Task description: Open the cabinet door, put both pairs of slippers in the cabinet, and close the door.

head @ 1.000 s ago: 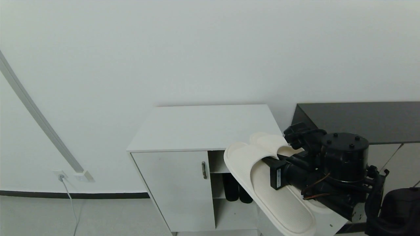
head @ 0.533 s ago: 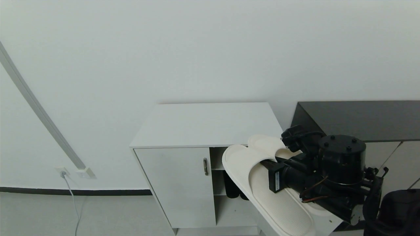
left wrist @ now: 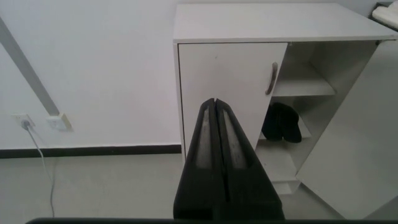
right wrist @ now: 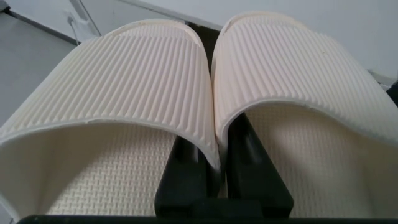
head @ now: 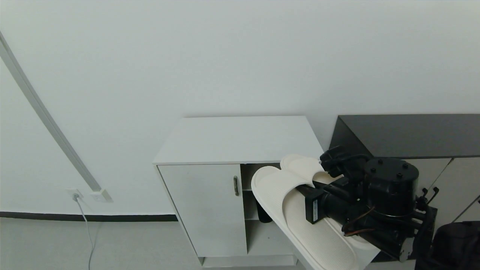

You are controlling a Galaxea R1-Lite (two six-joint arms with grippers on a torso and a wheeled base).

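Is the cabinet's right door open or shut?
Open: the right door stands swung outward, exposing shelves and a dark pair inside.

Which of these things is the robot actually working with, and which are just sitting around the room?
Job: white cabinet, its open door, cream slippers pinched in the right gripper, dark slippers inside.
Just there: dark sideboard, wall socket, cable, slanted wall conduit.

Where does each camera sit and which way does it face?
Head view: on the head, looking down at the white cabinet; right arm shows, carrying cream ribbed slippers.
Left wrist view: from that wrist, faces the cabinet's open side past the shut left gripper.
Right wrist view: from that wrist, along the right gripper clamping the slippers.
Shared: head and left wrist views show black slippers inside.
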